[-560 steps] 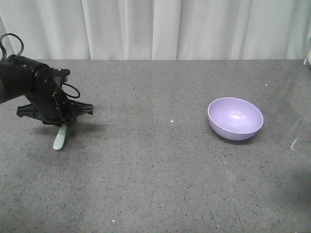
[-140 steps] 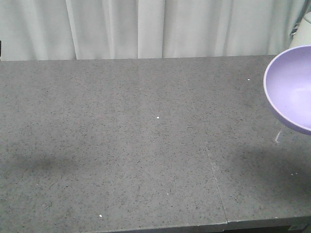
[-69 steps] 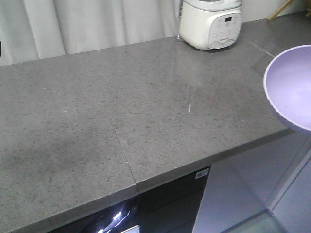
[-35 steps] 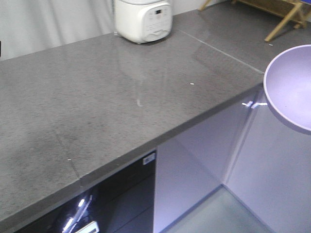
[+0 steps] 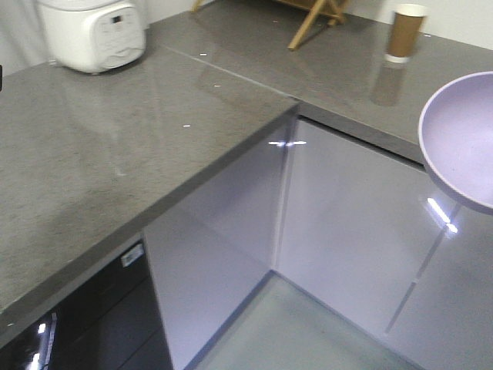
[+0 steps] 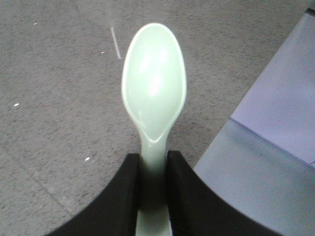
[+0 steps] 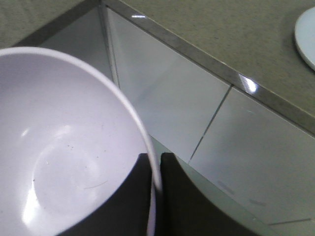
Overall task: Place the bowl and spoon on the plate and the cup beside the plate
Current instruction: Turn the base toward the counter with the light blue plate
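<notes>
Both arms are carrying stuff right now. The left gripper (image 6: pixel 152 167) is clamping the handle of the small mint-green plastic spoon (image 6: pixel 154 83) and hanging over the speckled grey countertop (image 6: pixel 54 98), right by its edge. The right gripper (image 7: pixel 156 169) is pinching the rim of the round lavender plastic bowl (image 7: pixel 64 147), which is hovering out over the glossy cabinet doors (image 5: pixel 347 208), not over any counter.

I'd say nothing's getting placed yet. The pale blue round plate (image 7: pixel 307 34) is only peeking in on the far counter. The brown paper cup (image 5: pixel 405 32) is standing upright back there, but I can't tell how close it is to the plate. There's lots of open counter, though the bowl is going to need to clear that counter lip.
</notes>
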Motion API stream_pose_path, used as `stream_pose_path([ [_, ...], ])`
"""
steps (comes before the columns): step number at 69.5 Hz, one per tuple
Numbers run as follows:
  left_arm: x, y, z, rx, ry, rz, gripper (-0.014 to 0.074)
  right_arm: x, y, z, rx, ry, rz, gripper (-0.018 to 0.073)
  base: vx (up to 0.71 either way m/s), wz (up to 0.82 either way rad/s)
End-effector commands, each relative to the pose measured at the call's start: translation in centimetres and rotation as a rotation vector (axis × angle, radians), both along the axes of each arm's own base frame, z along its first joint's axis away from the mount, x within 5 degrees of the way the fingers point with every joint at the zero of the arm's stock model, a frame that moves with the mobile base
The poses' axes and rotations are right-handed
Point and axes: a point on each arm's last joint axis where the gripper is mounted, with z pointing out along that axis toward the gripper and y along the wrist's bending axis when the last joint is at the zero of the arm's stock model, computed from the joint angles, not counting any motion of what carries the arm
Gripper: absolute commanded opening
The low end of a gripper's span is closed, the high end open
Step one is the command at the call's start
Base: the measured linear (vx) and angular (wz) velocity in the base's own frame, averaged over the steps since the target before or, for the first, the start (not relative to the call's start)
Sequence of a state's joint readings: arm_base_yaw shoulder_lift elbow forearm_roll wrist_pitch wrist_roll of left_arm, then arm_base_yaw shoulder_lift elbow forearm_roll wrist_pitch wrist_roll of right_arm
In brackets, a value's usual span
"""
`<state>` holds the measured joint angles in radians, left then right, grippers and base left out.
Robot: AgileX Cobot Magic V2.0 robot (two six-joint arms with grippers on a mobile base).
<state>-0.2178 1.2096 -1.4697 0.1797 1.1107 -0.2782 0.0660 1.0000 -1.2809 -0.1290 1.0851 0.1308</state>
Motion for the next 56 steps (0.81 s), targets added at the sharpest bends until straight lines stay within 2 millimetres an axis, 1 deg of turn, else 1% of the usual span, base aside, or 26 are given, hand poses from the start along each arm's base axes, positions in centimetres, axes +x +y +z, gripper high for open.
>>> stream_pose_path([
  [1, -0.52, -0.02, 1.55, -0.014, -0.098, -0.011, -0.0006, -0.22, -0.15, 1.4, -0.013, -0.089, 0.0, -0.0006, -0.03, -0.57],
  [23, -0.52, -0.02, 1.55, -0.014, -0.098, -0.011, -0.0006, -0.25, -0.15, 1.35, -0.013, -0.083, -0.001, -0.0006, -0.01, -0.49],
  [56, -0.52, -0.02, 1.55, -0.014, -0.098, -0.011, -0.0006, -0.26, -0.15, 1.35, -0.013, -0.082, -0.001, -0.0006, 0.02, -0.34],
])
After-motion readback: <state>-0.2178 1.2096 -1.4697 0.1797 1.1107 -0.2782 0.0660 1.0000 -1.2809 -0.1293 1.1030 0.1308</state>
